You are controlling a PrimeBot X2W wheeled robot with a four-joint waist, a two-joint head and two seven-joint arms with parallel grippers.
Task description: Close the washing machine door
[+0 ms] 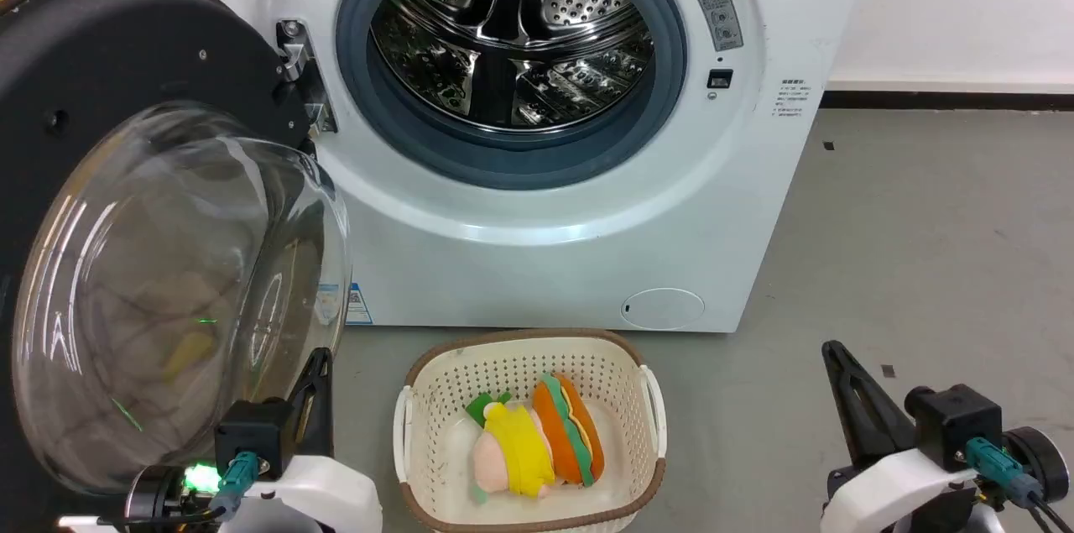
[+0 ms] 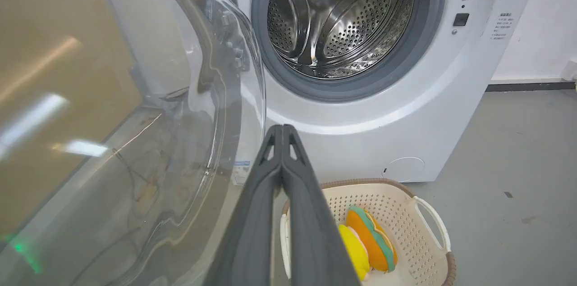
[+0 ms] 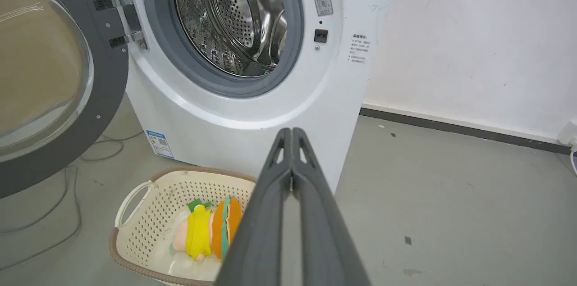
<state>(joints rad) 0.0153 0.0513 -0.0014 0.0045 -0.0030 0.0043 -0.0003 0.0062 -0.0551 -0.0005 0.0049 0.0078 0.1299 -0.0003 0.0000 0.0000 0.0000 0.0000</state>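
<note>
Left of washing machine [image 1: 545,264], washing machine door [image 1: 109,38] stands wide open. My left hand [image 2: 281,135] just beside its glass bowl [image 1: 168,290], clenched, empty; right hand [image 3: 292,137] clenched, empty too. Step: approach. Next, I reckon: left hand round door edge, push toward drum [image 1: 512,29].

No wording legible, washing machine [image 1: 537,264] front, upper right of frame: grey label [image 1: 717,13] with red warning triangle, characters too small, further right a block of small print [image 1: 791,96], unreadable, lower left of front: blue-and-white sticker [image 3: 158,143] with square code.
</note>
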